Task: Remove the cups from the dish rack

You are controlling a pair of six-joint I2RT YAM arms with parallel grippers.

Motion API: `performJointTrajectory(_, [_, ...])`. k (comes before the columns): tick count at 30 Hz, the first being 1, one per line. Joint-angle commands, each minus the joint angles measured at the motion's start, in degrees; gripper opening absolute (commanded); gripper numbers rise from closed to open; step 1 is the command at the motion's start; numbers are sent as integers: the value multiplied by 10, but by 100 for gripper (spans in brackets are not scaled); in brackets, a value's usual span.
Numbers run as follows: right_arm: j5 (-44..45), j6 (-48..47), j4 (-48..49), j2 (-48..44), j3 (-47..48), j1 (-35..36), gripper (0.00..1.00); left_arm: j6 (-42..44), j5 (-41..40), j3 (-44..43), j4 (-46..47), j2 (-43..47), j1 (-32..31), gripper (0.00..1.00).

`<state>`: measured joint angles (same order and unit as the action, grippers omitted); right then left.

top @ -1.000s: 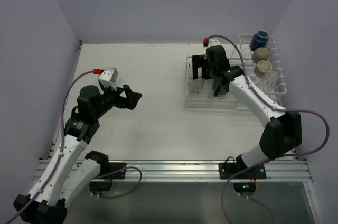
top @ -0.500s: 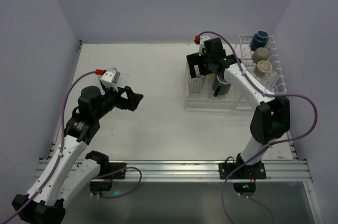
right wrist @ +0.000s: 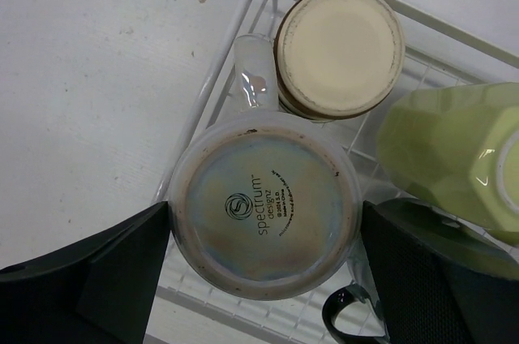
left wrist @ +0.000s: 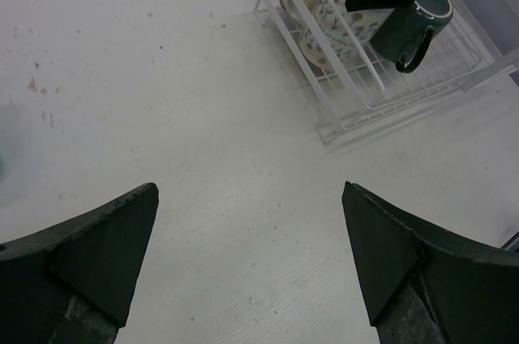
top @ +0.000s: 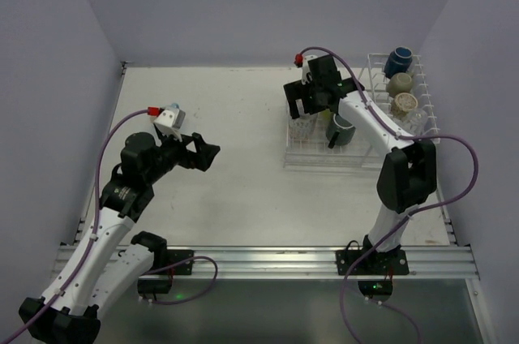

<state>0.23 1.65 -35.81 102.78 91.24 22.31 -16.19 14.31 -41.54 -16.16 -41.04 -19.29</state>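
Most of the cups (top: 405,103) are in the dish rack (top: 320,161) at the far right of the table (top: 235,117): a navy cup (top: 399,61) in the taller basket, and an upturned pale mug (right wrist: 263,210), a beige-brown cup (right wrist: 339,50), a pale green cup (right wrist: 450,153) and a dark green mug (top: 340,129) on the low grid. The right tool (top: 315,105) hangs over the pale mug, spread wide with a finger on either side; whether they touch it I cannot tell. The left tool (top: 207,149) hovers wide open above the table, well apart from the rack.
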Motion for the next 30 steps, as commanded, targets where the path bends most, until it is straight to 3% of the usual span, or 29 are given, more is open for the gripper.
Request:
performJointTrajectory(1, [64, -11, -29, 16, 31, -1, 99, 14, -1, 0, 13, -1, -4, 100])
performJointTrajectory(11, [14, -40, -45, 52, 56, -4, 99, 12, -1, 1, 15, -8, -4, 100])
performJointTrajectory(27, [-45, -24, -25, 50, 5, -19, 99, 12, -3, 2, 17, -7, -2, 100])
performJointTrajectory(30, [-43, 0, -9, 20, -25, -20, 79, 10, 5, 3, 19, -7, -2, 100])
